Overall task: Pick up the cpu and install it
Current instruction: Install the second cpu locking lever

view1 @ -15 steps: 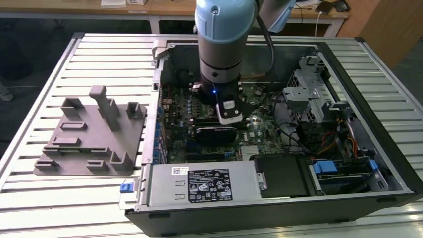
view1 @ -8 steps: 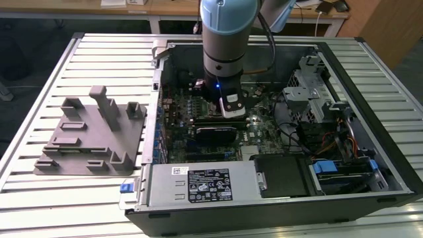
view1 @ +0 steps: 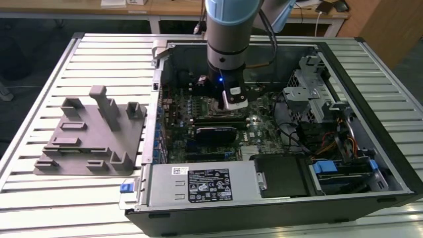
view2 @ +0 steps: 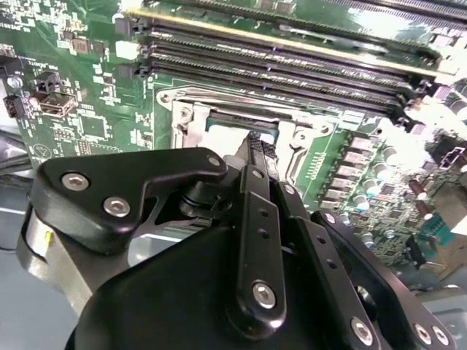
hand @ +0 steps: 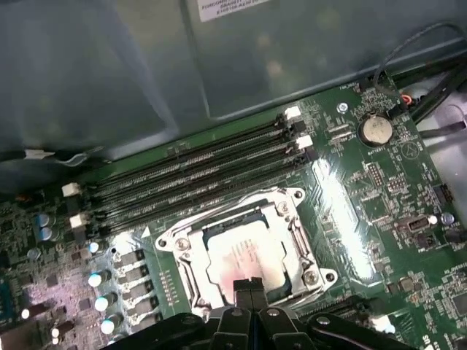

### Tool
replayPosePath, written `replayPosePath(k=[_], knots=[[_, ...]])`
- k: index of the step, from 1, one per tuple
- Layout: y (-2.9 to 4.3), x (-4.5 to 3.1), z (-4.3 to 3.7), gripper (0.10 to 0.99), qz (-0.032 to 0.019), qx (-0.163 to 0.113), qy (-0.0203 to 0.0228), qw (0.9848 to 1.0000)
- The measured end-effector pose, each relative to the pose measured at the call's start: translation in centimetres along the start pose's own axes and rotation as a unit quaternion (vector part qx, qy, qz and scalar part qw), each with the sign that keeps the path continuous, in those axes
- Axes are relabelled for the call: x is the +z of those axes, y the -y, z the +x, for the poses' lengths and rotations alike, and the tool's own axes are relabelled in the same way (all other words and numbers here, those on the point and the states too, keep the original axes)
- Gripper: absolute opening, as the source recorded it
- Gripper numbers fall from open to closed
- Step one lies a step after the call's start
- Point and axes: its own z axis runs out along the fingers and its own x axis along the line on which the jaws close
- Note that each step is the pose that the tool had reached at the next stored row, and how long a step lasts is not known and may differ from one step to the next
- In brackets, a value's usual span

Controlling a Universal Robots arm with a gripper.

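First wrist view: shiny silver square cpu (hand: 244, 257) sits flat in the metal-framed socket (hand: 303, 222); black end effector (hand: 246, 286) fingertips pinched together, holding nothing.

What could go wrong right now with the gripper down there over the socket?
The cpu appears to lie in the socket with the gripper right at its edge; a sideways nudge could shift it off square. The memory slots run close beside the socket, so the linkage could brush them. In the exterior view the arm reaches deep into the computer case, close to its walls.
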Motion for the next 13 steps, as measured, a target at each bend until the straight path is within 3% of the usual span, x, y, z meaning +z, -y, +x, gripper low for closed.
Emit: replayPosePath(k=[6, 13], knots=[[-1.57, 0.29, -0.14, 0.106, 0.0083, 0.000, 0.0006, 1.0000], [-1.74, 0.32, -0.18, 0.106, 0.0102, 0.000, 0.0008, 0.9999]])
